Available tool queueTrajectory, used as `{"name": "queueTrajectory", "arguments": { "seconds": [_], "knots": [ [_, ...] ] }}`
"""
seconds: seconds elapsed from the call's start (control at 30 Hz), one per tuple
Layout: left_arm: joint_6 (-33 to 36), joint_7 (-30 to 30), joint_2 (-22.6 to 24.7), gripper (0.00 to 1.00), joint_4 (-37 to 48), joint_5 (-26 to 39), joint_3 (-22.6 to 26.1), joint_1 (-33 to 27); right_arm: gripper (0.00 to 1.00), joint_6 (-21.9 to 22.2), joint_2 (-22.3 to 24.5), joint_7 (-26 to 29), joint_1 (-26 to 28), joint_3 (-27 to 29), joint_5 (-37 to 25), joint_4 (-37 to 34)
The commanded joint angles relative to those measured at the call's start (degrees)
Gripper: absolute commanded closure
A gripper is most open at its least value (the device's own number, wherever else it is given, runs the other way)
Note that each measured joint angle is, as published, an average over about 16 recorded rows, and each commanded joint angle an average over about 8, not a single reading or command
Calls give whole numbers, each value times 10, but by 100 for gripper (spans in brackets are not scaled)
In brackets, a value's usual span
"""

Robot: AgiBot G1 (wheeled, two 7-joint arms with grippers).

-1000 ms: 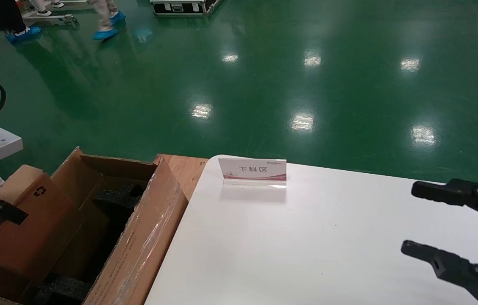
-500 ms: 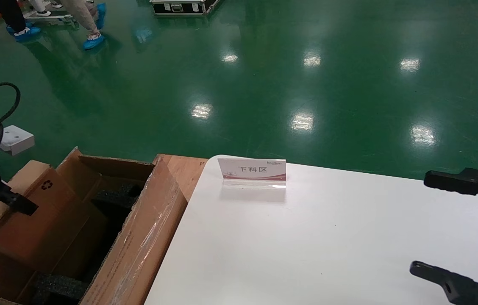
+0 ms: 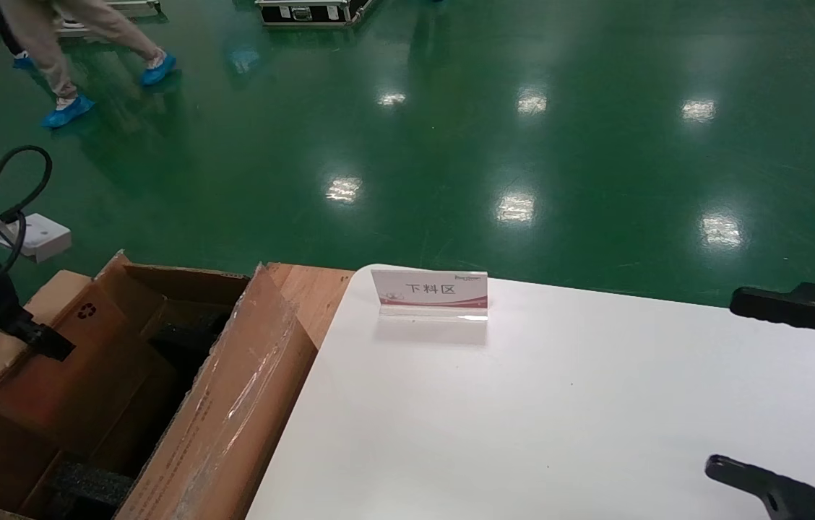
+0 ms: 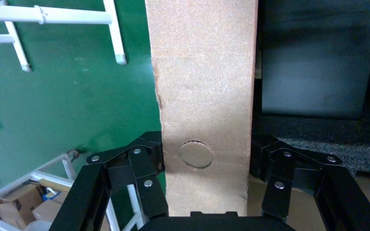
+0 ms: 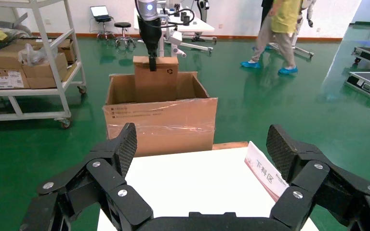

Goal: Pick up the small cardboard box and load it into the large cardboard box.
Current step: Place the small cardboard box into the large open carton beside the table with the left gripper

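Shiny green workshop floor (image 3: 451, 130) all around, with a white table (image 3: 559, 419) taking up the lower right of the head view and a little acrylic sign (image 3: 430, 292) with red trim standing near its far edge. A person in blue shoe covers (image 3: 71, 43) is over in the back corner, and there's a black flight case (image 3: 310, 11) on the floor further off.

The left gripper (image 4: 207, 166) is clamped on the small cardboard box (image 3: 53, 347), one finger on each broad face, so the box's narrow tan edge runs straight out between the fingers in the left wrist view, round punch-out mark and all. The box hangs upright below the gripper with its lower part already down inside the large cardboard box (image 3: 234, 404), recycling symbol facing the table side. Black foam (image 3: 89, 484) sits in the carton underneath and beside it. The carton's taped side wall is right against the table edge, with a wooden board (image 3: 313, 289) showing at its far corner.

The right gripper (image 5: 202, 149) is just parked over the near side of the table, fingers spread wide with nothing between them. Way out past its fingers you can see the carton and the left arm holding the box.
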Motion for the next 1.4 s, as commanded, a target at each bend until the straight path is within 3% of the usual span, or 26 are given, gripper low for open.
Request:
{"name": "queueTrajectory", "arguments": {
  "seconds": [0.03, 0.7, 0.77, 0.97, 1.03, 1.4],
  "knots": [
    [-5, 3, 2, 100, 7, -4, 0, 8, 0, 0, 0, 0, 0, 0, 0, 0],
    [-12, 17, 4, 100, 51, -37, 3, 70, 0, 0, 0, 0, 0, -1, 0, 0],
    [-10, 17, 5, 89, 54, -40, 3, 75, 0, 0, 0, 0, 0, -1, 1, 0],
    [-11, 19, 6, 14, 62, -47, 3, 84, 0, 0, 0, 0, 0, -1, 1, 0],
    [-11, 19, 6, 0, 63, -48, 3, 86, 0, 1, 0, 0, 0, -1, 1, 0],
    [-9, 19, 5, 0, 60, -46, 4, 82, 0, 1, 0, 0, 0, -1, 1, 0]
  ]
}}
